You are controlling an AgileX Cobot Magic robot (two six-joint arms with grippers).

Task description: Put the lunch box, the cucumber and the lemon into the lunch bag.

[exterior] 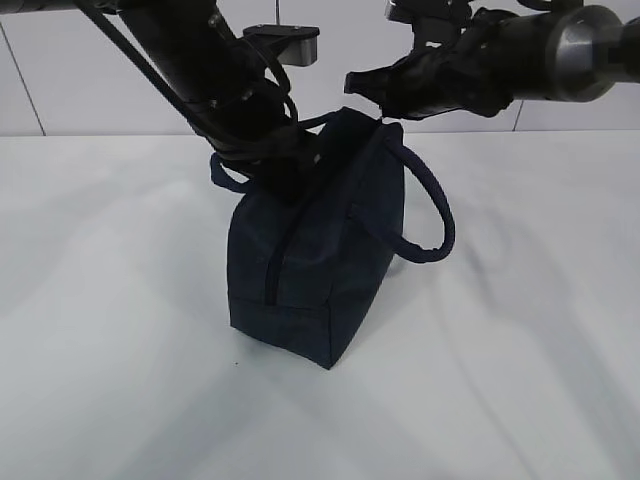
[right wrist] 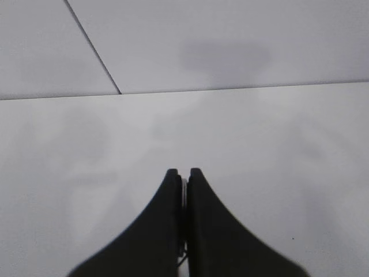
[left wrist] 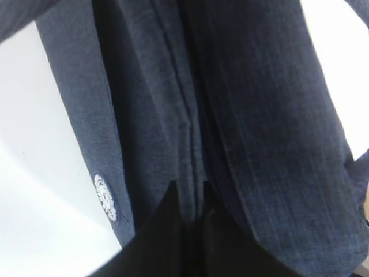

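Both arms worked the lunch bag (exterior: 320,260) zipper: left gripper (left wrist: 193,202) pinched its fabric, right gripper (right wrist: 183,176) clamped something thin, seemingly the pull. Zipping seemed next.

I see the lunch bag (exterior: 320,270) standing upright on the surface (exterior: 120,380), about midway between its left and right edges. My left pincer (exterior: 285,165) sits at the bag's top on the left side; my right pincer (exterior: 365,85) hangs just above the top, toward the far edge.
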